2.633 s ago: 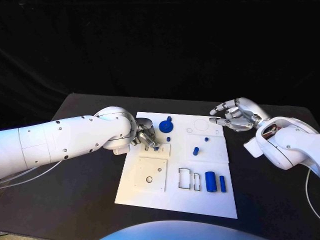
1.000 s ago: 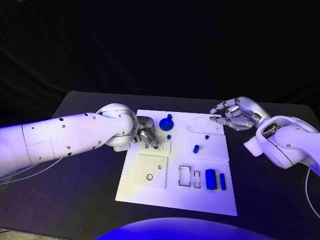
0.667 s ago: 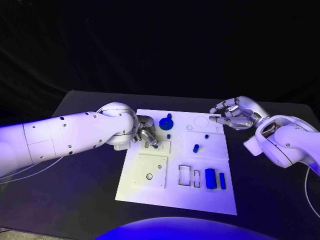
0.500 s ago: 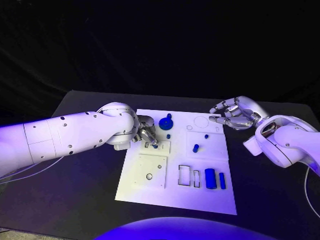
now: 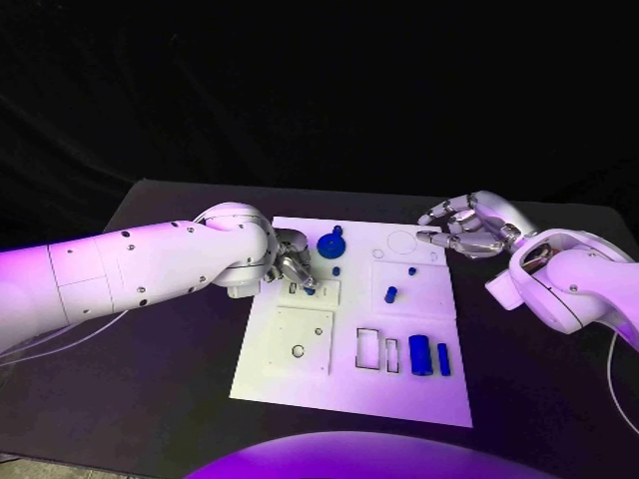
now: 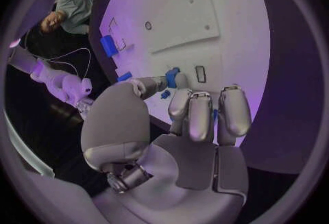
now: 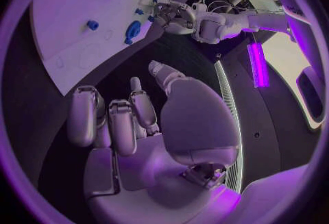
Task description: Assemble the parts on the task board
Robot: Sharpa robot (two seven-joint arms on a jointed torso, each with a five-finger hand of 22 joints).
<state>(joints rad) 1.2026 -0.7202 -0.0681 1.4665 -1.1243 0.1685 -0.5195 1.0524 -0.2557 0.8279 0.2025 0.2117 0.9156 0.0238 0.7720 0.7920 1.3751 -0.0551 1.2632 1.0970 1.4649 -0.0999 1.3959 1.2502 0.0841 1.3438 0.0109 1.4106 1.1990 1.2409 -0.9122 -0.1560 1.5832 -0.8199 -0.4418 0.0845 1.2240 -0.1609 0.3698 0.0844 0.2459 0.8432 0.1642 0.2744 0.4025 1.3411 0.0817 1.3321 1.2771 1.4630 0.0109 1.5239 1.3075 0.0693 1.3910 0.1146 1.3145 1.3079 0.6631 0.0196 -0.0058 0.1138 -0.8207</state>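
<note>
- The left silver hand [image 5: 293,267] pinches a small blue peg [image 6: 172,78] over the white task board [image 5: 309,384], near its far left slots.
- The right silver hand [image 5: 468,228] hovers beside the board's far right corner, fingers loosely curled, holding nothing.
- Judged next: seating the peg squarely into its slot.

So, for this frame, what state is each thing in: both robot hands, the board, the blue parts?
left robot hand: over the board's upper left, pinching a small blue part
right robot hand: off the board's upper right corner, fingers curled, holding nothing
task board: flat on the table
round blue part: on the board's upper area
two blue cylinders: lying side by side, lower right
small blue peg: on the board's middle
</note>
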